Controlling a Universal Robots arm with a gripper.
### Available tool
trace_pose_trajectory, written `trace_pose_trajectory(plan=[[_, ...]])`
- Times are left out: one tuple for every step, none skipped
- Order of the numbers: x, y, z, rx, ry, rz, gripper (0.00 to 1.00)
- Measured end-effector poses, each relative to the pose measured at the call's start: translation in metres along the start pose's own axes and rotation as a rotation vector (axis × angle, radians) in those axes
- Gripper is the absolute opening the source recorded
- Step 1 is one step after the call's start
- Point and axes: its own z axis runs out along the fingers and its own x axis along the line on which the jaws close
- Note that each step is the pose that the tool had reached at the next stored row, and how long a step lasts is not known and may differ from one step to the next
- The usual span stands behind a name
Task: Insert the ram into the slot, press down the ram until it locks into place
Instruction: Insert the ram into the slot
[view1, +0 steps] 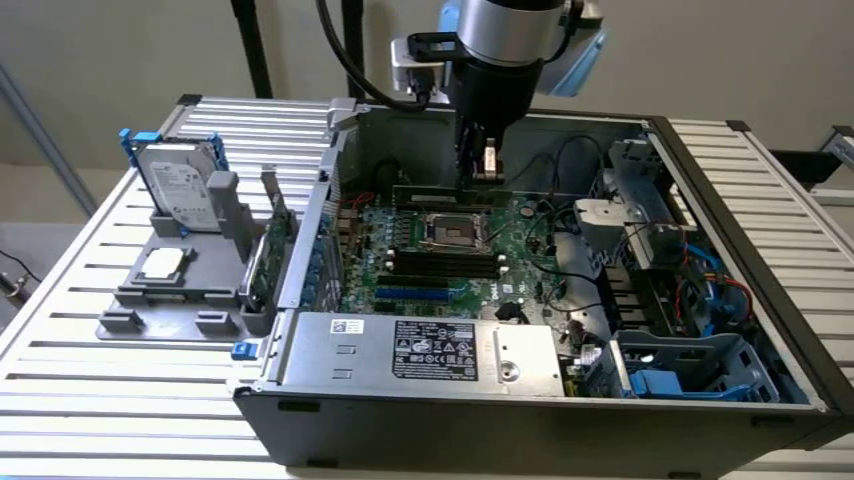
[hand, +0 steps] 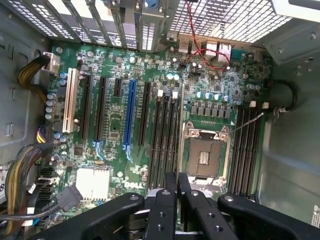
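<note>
The ram is a long green stick standing on edge along the rear memory slots, behind the CPU socket. My gripper hangs straight down over the ram's right half, and I cannot tell whether its tips touch the ram's top edge. In the wrist view the gripper has its two black fingers pressed close together with nothing seen between them. Black slots run on one side of the socket, and more black slots lie on the other side. The nearer slots look bare.
The open computer case lies on a slatted table. At the exterior view's left, a grey fixture holds a hard drive and an upright green card. Cables, a blue slot and drive bays crowd the case.
</note>
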Motion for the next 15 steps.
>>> trace_pose_trajectory(plan=[[0.0, 0.0, 0.0013, 0.0002, 0.0019, 0.004, 0.13], [0.0, -0.0001, 0.0027, 0.0006, 0.0032, 0.008, 0.13], [0.0, -0.0001, 0.0042, 0.001, 0.0045, 0.015, 0.13], [0.001, -0.0002, 0.0056, 0.0017, 0.0055, 0.022, 0.13], [0.001, -0.0002, 0.0069, 0.0026, 0.0063, 0.032, 0.13], [0.001, -0.0003, 0.008, 0.0036, 0.0066, 0.043, 0.13], [0.001, -0.0004, 0.0091, 0.0046, 0.0068, 0.053, 0.13], [0.001, -0.0006, 0.0103, 0.0052, 0.0078, 0.06, 0.13], [0.001, -0.0011, 0.0118, 0.0055, 0.0088, 0.064, 0.13], [0.001, -0.0016, 0.0132, 0.0057, 0.0097, 0.067, 0.13], [0.002, -0.0022, 0.0146, 0.0059, 0.0109, 0.069, 0.13], [0.002, -0.0025, 0.0163, 0.0058, 0.012, 0.07, 0.13], [0.002, -0.0026, 0.0181, 0.0059, 0.0128, 0.07, 0.13], [0.002, -0.0027, 0.0199, 0.0058, 0.0135, 0.07, 0.13], [0.002, -0.0028, 0.0217, 0.0058, 0.0142, 0.07, 0.13]])
